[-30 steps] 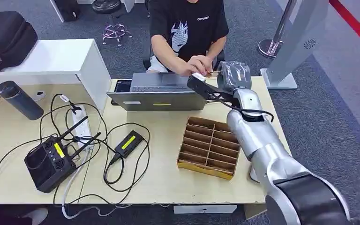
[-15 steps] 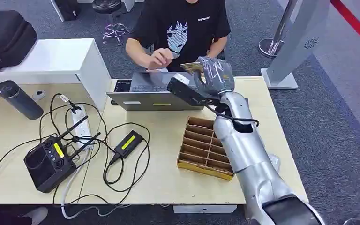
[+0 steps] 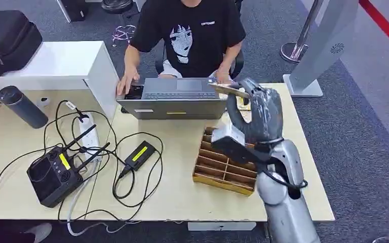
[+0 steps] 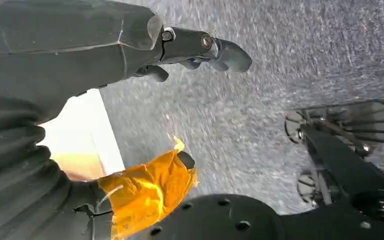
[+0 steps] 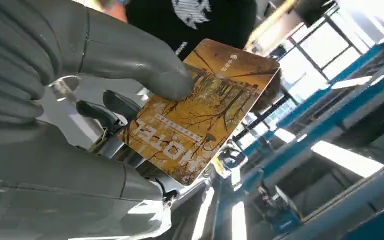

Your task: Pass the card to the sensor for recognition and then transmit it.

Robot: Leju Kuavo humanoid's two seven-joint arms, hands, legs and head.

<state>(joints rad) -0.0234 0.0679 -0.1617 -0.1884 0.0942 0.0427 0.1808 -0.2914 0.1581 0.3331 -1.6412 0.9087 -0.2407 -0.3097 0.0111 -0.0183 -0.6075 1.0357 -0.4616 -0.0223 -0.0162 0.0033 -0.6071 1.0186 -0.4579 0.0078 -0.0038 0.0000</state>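
moved: right robot hand pulled back from the person, now above the cardboard divider tray, card tilted up
right robot hand: thumb pins card against its fingers
card: orange, at 12 o'clock of the tray, near the laptop
left robot hand: hangs over floor, fingers nearly straight, open
bench: cables, charger

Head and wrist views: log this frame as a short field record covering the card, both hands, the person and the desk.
card: orange hotel card, held above the desk near the laptop
right hand: right hand raised, thumb pressed on the card
left hand: left hand holds nothing, over grey carpet
person: seated behind the laptop, hands at it
desk: cardboard divider tray, black radio unit, cables
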